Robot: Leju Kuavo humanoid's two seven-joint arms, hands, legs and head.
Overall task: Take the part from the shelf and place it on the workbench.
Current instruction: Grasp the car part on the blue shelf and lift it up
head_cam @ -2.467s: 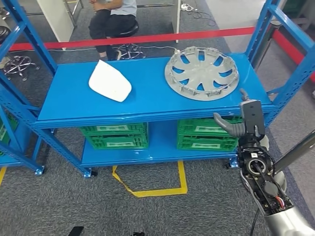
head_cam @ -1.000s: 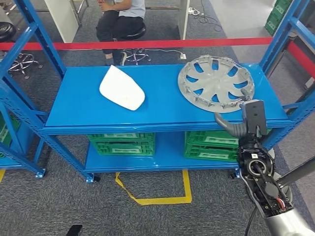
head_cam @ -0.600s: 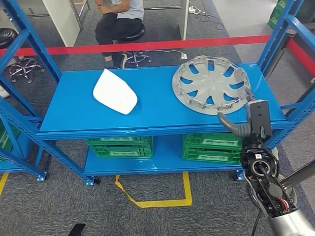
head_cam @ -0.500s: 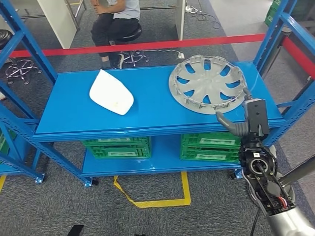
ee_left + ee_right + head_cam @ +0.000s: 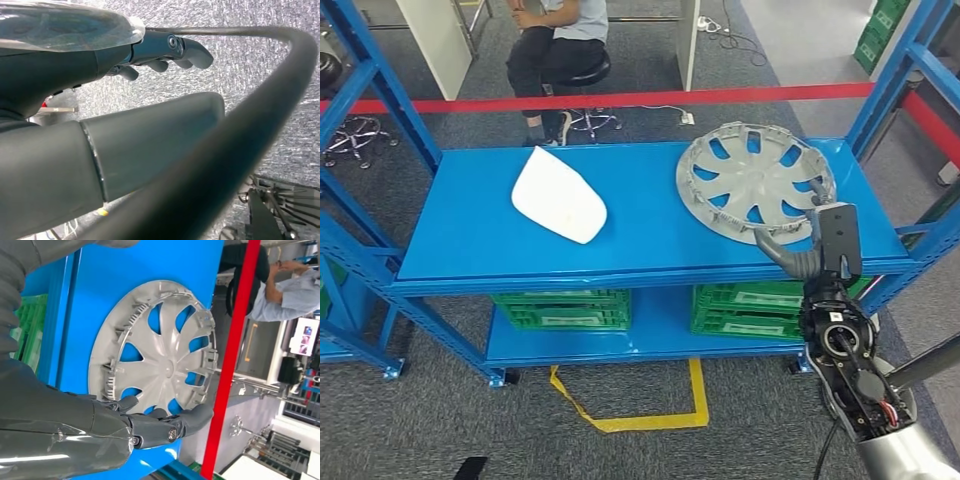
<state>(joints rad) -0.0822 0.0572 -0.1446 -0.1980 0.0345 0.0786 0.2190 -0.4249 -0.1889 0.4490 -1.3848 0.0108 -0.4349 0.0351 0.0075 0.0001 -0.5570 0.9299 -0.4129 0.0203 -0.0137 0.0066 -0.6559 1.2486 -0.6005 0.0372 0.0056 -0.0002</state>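
Observation:
A grey wheel cover [image 5: 756, 182] lies flat on the right end of the blue shelf top [image 5: 644, 230]. A white curved part [image 5: 558, 207] lies on the same board, further left. My right hand [image 5: 803, 250] hovers at the front right rim of the wheel cover, thumb and fingers apart and holding nothing. In the right wrist view the fingers [image 5: 177, 424] stretch along the edge of the wheel cover [image 5: 154, 360]. My left hand [image 5: 143, 100] hangs over grey carpet, fingers [image 5: 181, 50] extended, nothing in it.
Green crates [image 5: 743, 310] sit on the lower shelf board. Blue uprights [image 5: 893, 75] frame both ends of the rack. Behind it runs a red barrier tape [image 5: 622, 100], with a seated person [image 5: 558, 45] beyond. Yellow floor tape [image 5: 644, 415] marks the carpet in front.
The camera has swayed, shifting the whole scene. My right hand has stayed at the wheel cover's front rim; the parts lie unmoved.

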